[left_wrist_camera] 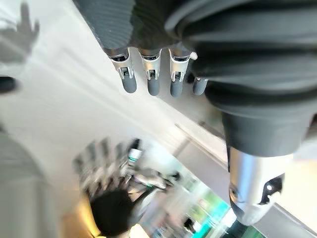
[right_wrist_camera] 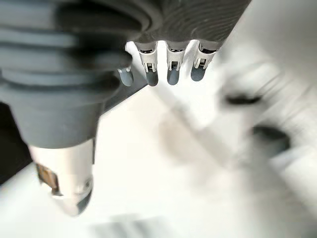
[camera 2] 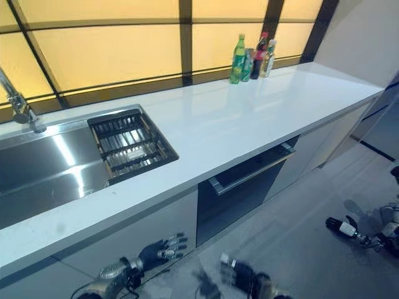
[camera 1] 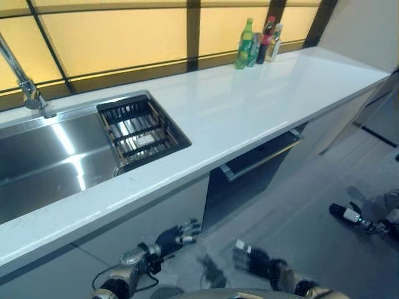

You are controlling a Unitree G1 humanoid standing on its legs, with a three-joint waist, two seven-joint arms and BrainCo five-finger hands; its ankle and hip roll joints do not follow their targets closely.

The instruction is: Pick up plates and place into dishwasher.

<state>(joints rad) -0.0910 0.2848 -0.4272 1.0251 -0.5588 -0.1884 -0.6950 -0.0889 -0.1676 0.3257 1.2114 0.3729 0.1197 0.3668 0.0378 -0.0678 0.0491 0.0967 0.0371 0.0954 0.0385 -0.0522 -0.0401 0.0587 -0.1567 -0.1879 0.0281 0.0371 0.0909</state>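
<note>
The dishwasher point(camera 2: 235, 198) is a dark panel under the white counter point(camera 1: 262, 106), with a silver bar handle point(camera 2: 250, 171) along its top edge; the door stands slightly ajar at the top. My left hand point(camera 1: 176, 237) hangs low in front of the cabinet to the left of it, fingers point(left_wrist_camera: 148, 79) straight and holding nothing. My right hand point(camera 1: 252, 257) hangs low below the dishwasher front, blurred, its fingers point(right_wrist_camera: 168, 72) straight and empty.
A steel sink point(camera 1: 37, 162) with a tap point(camera 1: 28, 87) lies at the left, and a wire rack basket point(camera 1: 140, 134) sits in its right end. Four drinks point(camera 1: 255, 42) stand at the counter's back by the window. Another robot's hand reaches in above the grey floor at right.
</note>
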